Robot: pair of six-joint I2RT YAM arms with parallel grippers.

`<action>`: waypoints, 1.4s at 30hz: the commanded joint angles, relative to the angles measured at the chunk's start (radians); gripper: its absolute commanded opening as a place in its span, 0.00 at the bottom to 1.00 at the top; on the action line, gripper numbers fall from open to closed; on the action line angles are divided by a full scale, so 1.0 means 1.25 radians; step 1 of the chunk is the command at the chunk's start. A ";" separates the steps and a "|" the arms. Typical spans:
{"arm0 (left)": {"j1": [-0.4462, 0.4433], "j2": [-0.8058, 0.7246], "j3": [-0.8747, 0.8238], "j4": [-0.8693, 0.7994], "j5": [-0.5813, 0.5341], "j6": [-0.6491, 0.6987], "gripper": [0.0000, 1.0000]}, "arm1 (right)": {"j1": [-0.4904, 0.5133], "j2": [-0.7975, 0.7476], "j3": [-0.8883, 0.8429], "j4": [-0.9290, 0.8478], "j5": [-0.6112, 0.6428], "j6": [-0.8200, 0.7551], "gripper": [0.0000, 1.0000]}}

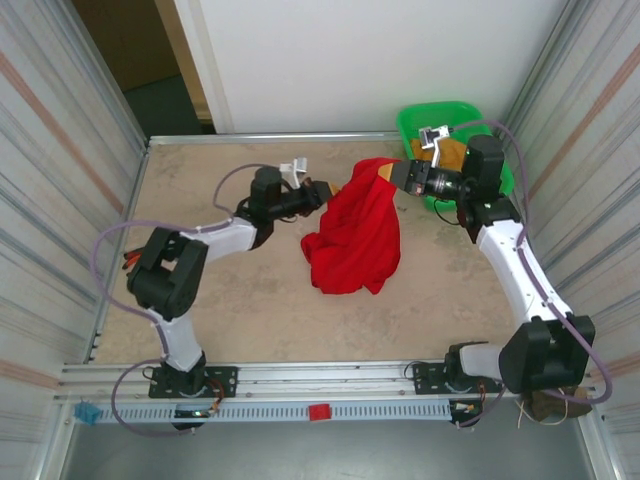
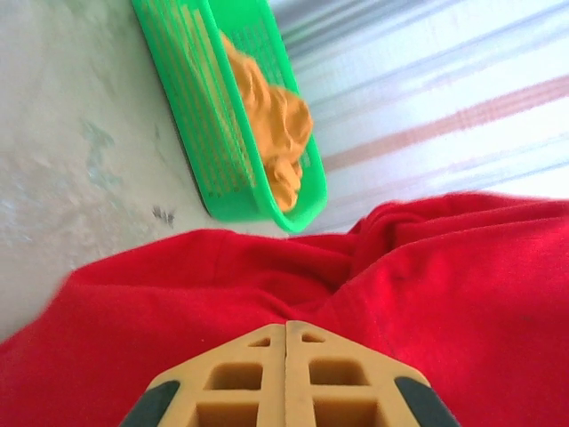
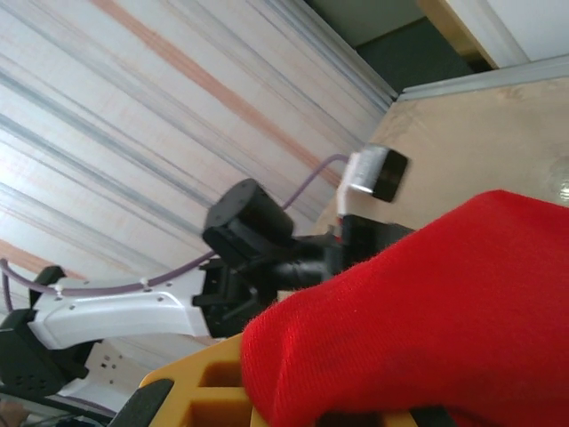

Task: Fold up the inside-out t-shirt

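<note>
The bright red t-shirt (image 1: 352,240) of soft fabric sits bunched near the middle of the table, slightly toward the far right. Its upper part is drawn up into a peak and the rest hangs in crumpled folds down to the surface. No flat, spread portion is visible.

The right gripper (image 1: 392,173) meets the peak of the shirt from the right. In the right wrist view, red cloth drapes over and between its yellow plastic fingers (image 3: 200,391), hiding the tips. The jaws are closed down on the fabric and hold it.

The left gripper (image 1: 325,190) reaches the shirt's upper left edge. In the left wrist view its two yellow latticed fingers (image 2: 240,374) are pressed flush together with only a thin seam between them. The tips lie against the red fabric. Whether any fold is caught between them cannot be made out.

The beige, mottled table top (image 1: 230,310) lies under the shirt. A green slotted plastic basket (image 1: 497,122) stands at the far right corner, close beside the shirt, behind the right wrist. A crumpled orange-yellow cloth (image 2: 271,133) lies inside it.
</note>
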 commanded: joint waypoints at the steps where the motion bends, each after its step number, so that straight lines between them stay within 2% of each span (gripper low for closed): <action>1: 0.028 -0.134 -0.030 -0.005 -0.051 0.053 0.00 | -0.010 -0.031 -0.024 0.007 -0.018 -0.027 0.00; 8: 0.042 -0.295 -0.031 -0.143 -0.104 0.193 0.00 | 0.005 -0.017 -0.110 0.017 0.043 -0.036 0.00; 13: 0.045 -0.347 -0.072 -0.113 -0.128 0.231 0.00 | 0.060 0.018 -0.174 -0.072 0.154 -0.114 0.00; 16: 0.052 -0.352 -0.081 -0.111 -0.118 0.228 0.00 | 0.065 0.032 -0.200 -0.090 0.198 -0.117 0.10; 17: 0.054 -0.352 -0.080 -0.117 -0.114 0.225 0.00 | 0.065 0.026 -0.202 -0.091 0.208 -0.115 0.18; 19: 0.055 -0.354 -0.072 -0.146 -0.115 0.215 0.00 | 0.075 0.003 -0.193 -0.109 0.238 -0.116 0.41; 21: 0.054 -0.354 -0.052 -0.192 -0.122 0.199 0.00 | 0.103 -0.033 -0.172 -0.153 0.302 -0.134 0.54; 25: 0.045 -0.365 -0.034 -0.269 -0.158 0.163 0.00 | 0.225 -0.090 -0.131 -0.237 0.494 -0.210 0.60; 28: 0.042 -0.370 -0.033 -0.279 -0.160 0.141 0.00 | 0.304 -0.086 -0.109 -0.251 0.593 -0.252 0.66; 33: 0.032 -0.366 -0.010 -0.312 -0.155 0.139 0.00 | 0.360 0.016 -0.024 -0.269 0.636 -0.310 0.69; 40: 0.018 -0.358 0.035 -0.359 -0.154 0.140 0.00 | 0.409 0.198 0.093 -0.261 0.636 -0.345 0.69; 41: 0.018 -0.356 0.040 -0.364 -0.152 0.141 0.00 | 0.411 0.216 0.105 -0.267 0.635 -0.351 0.67; 42: 0.018 -0.354 0.048 -0.371 -0.152 0.142 0.00 | 0.410 0.234 0.118 -0.278 0.632 -0.359 0.61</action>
